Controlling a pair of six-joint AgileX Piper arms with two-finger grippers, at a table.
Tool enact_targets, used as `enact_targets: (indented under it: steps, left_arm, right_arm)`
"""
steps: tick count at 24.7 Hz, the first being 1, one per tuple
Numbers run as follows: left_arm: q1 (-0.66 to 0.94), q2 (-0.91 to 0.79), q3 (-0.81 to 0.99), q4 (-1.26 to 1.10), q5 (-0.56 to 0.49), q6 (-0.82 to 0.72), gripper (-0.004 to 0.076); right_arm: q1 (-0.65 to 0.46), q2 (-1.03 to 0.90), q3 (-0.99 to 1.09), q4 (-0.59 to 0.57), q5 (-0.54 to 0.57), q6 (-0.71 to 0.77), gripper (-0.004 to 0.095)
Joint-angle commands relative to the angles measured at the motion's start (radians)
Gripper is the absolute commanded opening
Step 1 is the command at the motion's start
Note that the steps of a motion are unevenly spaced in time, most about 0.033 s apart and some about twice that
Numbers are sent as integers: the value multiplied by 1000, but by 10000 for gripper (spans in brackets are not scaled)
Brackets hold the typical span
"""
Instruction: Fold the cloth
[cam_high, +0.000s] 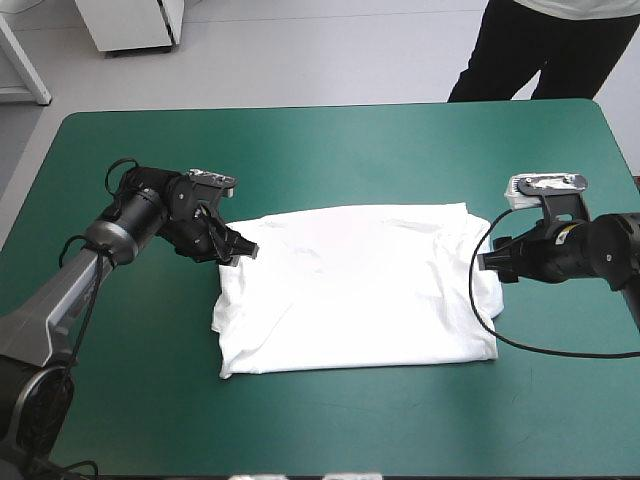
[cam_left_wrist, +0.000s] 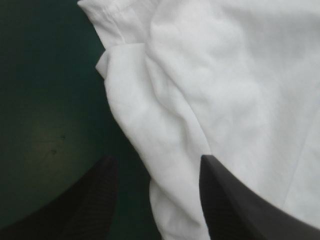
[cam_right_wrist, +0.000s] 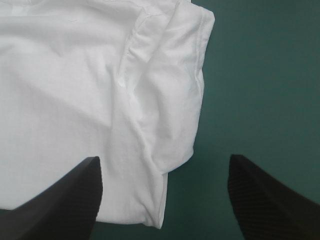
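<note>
The left gripper (cam_left_wrist: 155, 157) is held spread, with nothing pinched. One black finger is seen over the teal-green cover (cam_left_wrist: 45, 100) and the other over white fabric, so the side edge of the T-shirt (cam_left_wrist: 225, 75) is straddled between them. The right gripper (cam_right_wrist: 164, 158) is likewise spread and empty. One of its fingers is set over the shirt and the other over bare cover, and the opposite side edge, with a doubled flap of fabric, is seen between and just ahead of them. In the high view both grippers are held well above the shirt's two side edges, toward its far corners and well apart from one another.

The T-shirt is laid flat near the middle of the table as a rough rectangle, with layers turned in along both sides. It is judged to be partly folded, with a further fold across not yet made.

The fabric is expected to be light, soft and limp. No shape will be kept when it is lifted, and the stacked layers may slide apart, or only the top layer may be caught. A hold is therefore best taken at the doubled side edges, at matching points on both sides and with all layers gathered between the fingers, so that the sheet can be carried over evenly.
</note>
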Motion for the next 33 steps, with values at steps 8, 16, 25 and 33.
enact_targets:
  steps: [8,16,25,33]
  left_arm:
    - [52,55,-31,-9,-17,-29,376]
    - [59,155,-31,-77,-21,8,376]
    - [59,234,-31,-138,-5,14,65]
    - [56,181,-31,-181,34,38,-10]
  right_arm:
    - [38,-16,-35,-75,-55,8,661]
    - [49,-16,-35,-84,-52,25,661]
    - [52,-16,-35,-84,-39,32,661]
    - [52,-16,-35,-84,-36,37,661]
